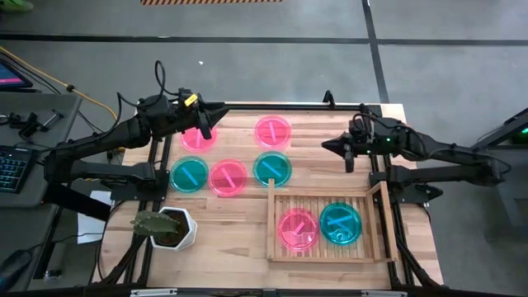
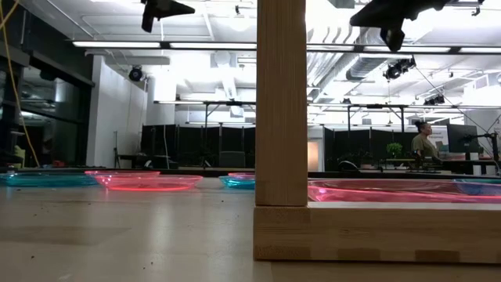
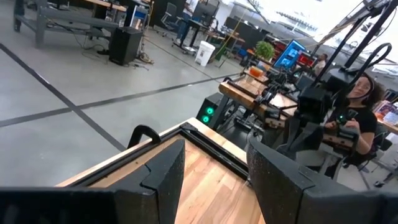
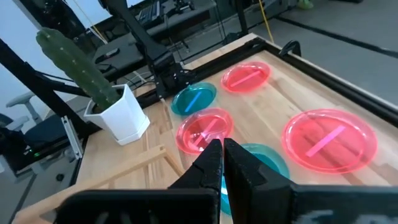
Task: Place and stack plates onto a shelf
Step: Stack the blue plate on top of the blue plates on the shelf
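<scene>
plates: 7 visible, 4 pink, 3 teal | shelf (image 1: 328, 252): holds 1 pink plate (image 1: 298, 228) + 1 teal plate (image 1: 341, 223) side by side | bench (image 1: 231, 223): 3 pink, 2 teal, loose | left claw (image 1: 206, 130): released, above far pink plate (image 1: 198, 137) | right claw (image 1: 350, 158): clenched, empty, raised beyond shelf

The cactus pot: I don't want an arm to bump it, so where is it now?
In the high view the cactus pot stands at the table's near left edge, just below the teal plate and well left of the shelf.
</scene>
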Action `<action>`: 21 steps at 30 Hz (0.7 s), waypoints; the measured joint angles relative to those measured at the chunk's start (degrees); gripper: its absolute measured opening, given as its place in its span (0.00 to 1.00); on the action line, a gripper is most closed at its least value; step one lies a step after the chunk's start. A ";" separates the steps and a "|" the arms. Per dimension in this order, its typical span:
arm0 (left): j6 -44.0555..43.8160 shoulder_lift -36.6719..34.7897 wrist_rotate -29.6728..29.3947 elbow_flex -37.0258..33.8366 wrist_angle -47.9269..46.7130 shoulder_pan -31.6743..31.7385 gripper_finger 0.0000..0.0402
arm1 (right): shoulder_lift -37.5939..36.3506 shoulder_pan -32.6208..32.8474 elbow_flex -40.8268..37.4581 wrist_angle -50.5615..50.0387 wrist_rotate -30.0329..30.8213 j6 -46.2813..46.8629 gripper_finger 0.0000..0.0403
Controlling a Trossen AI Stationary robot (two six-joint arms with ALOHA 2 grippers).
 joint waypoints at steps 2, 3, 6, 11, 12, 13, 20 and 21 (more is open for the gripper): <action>-0.11 0.00 -0.02 0.00 -0.38 0.02 0.40 | -0.78 0.00 0.00 -0.28 0.08 -0.24 0.00; -0.10 0.00 -0.02 0.00 -0.47 0.02 0.40 | -1.09 0.00 0.00 -0.59 0.10 -0.59 0.00; -0.50 0.00 -0.03 0.00 -0.76 0.00 0.40 | -1.64 0.00 0.00 -1.69 0.22 -1.44 0.00; -0.77 1.14 -0.59 0.02 -0.52 0.02 0.40 | -2.12 0.02 0.00 -4.39 3.97 -1.50 0.00; -1.48 1.61 -0.81 0.02 -0.49 0.02 0.40 | -2.17 0.02 0.00 -4.67 4.69 -1.53 0.00; -2.00 2.08 -0.93 0.02 -0.34 0.02 0.40 | -2.17 0.02 0.00 -5.03 4.86 -1.87 0.00; -4.05 6.78 1.58 0.02 1.41 0.00 0.40 | -3.03 0.02 -0.02 -6.41 5.10 -3.87 0.00; -4.32 7.38 1.98 0.02 1.61 -0.02 0.40 | -3.32 0.02 -0.02 -6.29 5.11 -3.98 0.00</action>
